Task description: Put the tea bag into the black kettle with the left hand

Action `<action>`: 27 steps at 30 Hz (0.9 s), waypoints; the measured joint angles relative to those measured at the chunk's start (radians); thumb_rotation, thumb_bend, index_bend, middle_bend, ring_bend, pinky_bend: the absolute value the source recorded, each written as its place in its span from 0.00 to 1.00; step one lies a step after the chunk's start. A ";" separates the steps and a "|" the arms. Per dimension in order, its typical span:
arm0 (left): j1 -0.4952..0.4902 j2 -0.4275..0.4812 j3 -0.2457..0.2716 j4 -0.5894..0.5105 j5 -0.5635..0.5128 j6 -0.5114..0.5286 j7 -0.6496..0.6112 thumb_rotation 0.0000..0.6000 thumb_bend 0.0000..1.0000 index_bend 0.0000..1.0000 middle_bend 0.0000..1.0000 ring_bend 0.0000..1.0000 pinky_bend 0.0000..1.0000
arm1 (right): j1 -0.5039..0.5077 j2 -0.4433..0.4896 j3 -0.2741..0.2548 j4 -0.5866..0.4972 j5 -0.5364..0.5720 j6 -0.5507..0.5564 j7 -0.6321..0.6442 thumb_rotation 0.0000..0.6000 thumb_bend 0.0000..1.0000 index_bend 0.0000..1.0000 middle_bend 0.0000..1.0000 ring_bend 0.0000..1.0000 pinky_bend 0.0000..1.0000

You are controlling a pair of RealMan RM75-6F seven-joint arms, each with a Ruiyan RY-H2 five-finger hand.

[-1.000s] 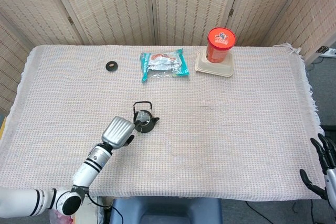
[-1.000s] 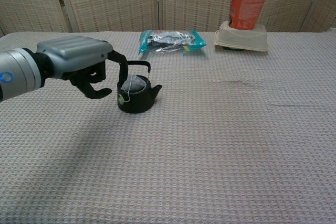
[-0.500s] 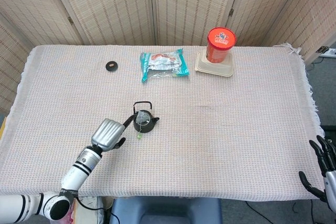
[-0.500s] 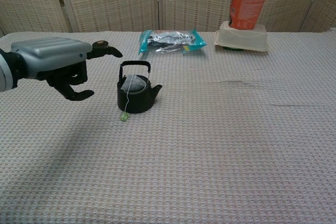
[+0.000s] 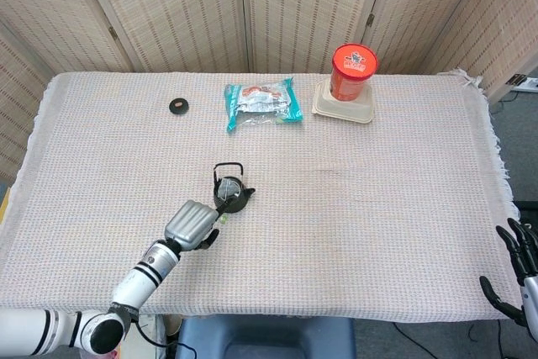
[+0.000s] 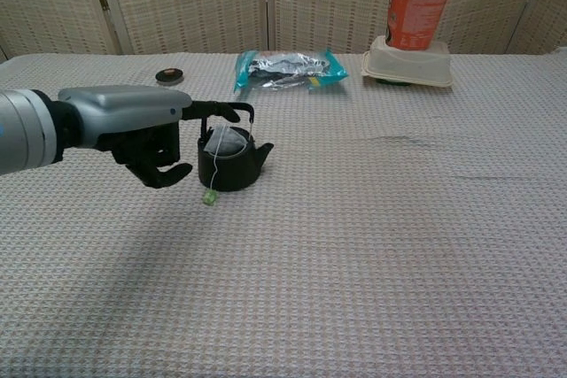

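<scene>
Tea bag point(image 6: 229, 141) sits inside the black kettle point(image 6: 232, 161), its pale pouch showing in the open top. A thin string runs from it over the kettle's near rim and down the front, ending in a small green tag point(image 6: 209, 197) that lies on the table point(image 6: 372, 245) just beside the kettle's base. The kettle stands upright, left of the table's middle, spout pointing right and handle raised.

Just left of the kettle is the left hand point(image 6: 146, 126), holding nothing; one finger reaches out level toward the kettle's handle, while the others curl loosely downward, apart from one another. Whether that finger touches the handle cannot be told from either view. The right hand point(image 5: 514, 275) hangs off the table's near right corner, fingers spread and empty.

Along the far side lie a teal snack packet point(image 6: 285, 67), a red tub point(image 6: 420, 9) standing on a cream lidded container point(image 6: 407, 68), and, further left, a small black ring point(image 5: 178, 106).
</scene>
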 measured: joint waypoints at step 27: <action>-0.135 -0.088 0.007 0.263 -0.161 -0.138 -0.008 1.00 0.59 0.00 1.00 1.00 1.00 | 0.026 0.011 0.008 -0.021 0.041 -0.065 -0.010 1.00 0.27 0.00 0.00 0.00 0.00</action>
